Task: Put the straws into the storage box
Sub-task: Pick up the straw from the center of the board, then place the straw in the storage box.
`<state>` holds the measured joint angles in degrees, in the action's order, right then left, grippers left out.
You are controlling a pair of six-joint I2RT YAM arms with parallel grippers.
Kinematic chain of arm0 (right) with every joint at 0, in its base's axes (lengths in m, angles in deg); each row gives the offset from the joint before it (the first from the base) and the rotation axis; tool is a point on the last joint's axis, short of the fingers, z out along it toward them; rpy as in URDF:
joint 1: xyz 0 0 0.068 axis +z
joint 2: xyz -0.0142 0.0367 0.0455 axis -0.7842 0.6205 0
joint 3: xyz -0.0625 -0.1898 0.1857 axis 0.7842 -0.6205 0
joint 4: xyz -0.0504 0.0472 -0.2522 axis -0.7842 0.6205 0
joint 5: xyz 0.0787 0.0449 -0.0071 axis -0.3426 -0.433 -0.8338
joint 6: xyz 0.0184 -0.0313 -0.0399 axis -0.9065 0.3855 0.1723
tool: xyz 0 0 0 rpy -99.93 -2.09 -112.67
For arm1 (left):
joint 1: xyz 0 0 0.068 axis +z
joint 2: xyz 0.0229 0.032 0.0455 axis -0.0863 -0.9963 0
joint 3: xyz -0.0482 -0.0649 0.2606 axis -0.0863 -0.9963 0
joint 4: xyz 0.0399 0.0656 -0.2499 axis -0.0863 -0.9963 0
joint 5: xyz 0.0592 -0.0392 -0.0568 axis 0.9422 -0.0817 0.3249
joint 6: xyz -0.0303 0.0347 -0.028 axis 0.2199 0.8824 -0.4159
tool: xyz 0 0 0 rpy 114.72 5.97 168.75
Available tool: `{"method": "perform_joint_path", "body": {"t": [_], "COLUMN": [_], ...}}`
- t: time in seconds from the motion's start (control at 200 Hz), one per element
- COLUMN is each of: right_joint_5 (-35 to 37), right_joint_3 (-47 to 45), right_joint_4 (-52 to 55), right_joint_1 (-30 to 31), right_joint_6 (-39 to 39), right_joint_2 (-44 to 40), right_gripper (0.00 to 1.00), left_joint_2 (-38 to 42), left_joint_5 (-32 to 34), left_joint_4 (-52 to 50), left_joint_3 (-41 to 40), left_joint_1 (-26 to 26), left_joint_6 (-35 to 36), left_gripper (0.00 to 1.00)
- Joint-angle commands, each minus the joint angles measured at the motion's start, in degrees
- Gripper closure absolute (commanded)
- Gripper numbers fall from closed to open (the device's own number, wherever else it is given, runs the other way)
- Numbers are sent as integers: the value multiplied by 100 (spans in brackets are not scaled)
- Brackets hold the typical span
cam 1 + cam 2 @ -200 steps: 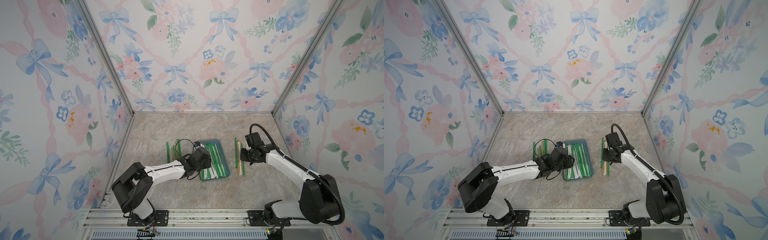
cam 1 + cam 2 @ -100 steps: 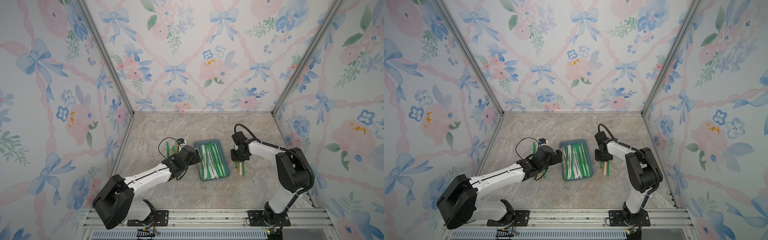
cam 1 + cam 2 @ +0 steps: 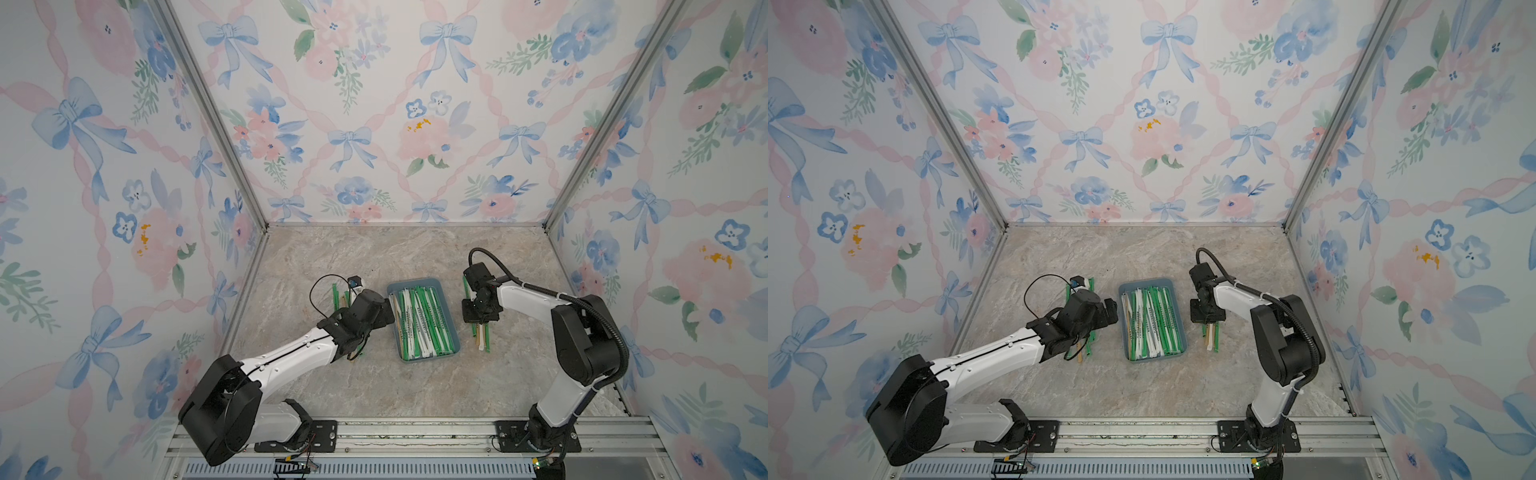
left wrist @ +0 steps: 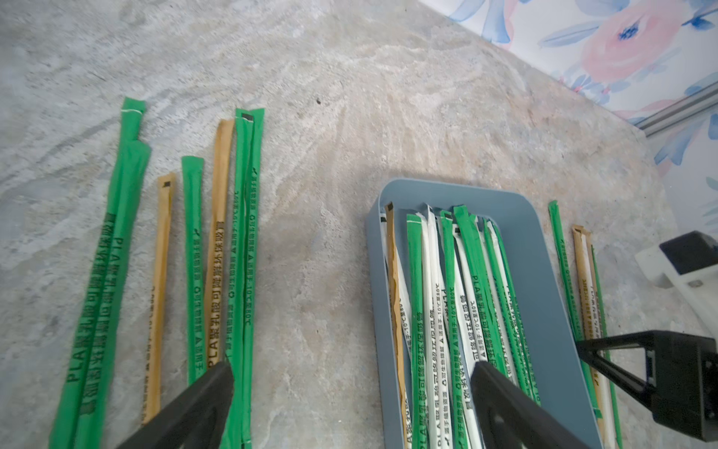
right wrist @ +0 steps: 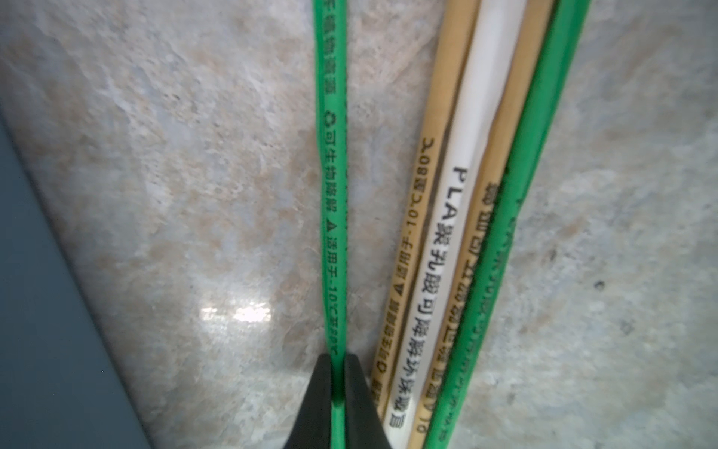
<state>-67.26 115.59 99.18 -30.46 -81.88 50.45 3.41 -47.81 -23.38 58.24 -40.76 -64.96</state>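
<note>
While the storage box [image 3: 413, 283] sits mid-table packed with straws [image 3: 419, 320] in both top views, left gripper [image 3: 386, 311] just beside it, left wrist view, its jaws spread wide and empty, right wrist view, right gripper [image 5: 338, 373] pinched on 1 green straw [image 5: 334, 155]

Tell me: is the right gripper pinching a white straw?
No, the right gripper pinches a thin green straw; the white straw lies beside it.

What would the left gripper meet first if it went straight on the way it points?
Probably the bare tabletop between the loose straws and the storage box, though depth is unclear.
</note>
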Motion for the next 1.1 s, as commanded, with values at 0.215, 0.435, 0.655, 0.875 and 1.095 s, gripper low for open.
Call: {"method": "perform_joint_path", "body": {"t": [0.215,0.435,0.655,0.875,1.095], "right_joint_5": [-33,40,97,168,-75], "right_joint_3": [236,283,423,438,475], "right_joint_4": [19,182,447,545,575], "right_joint_1": [42,40,16,43,43], "right_joint_6": [171,225,234,251,52], "right_joint_2": [370,503,691,713,307], "right_gripper": [74,75,83,87,94], "left_joint_2": [59,99,141,341,583], "left_joint_5": [114,169,279,394,444], "left_joint_4": [-255,-358,-598,-762,-908], "left_joint_3": [-113,-159,-199,-301,-345], "left_joint_1": [115,156,307,509,823], "left_joint_6": [123,125,146,254,493], "left_gripper": [2,2,2,2,2]}}
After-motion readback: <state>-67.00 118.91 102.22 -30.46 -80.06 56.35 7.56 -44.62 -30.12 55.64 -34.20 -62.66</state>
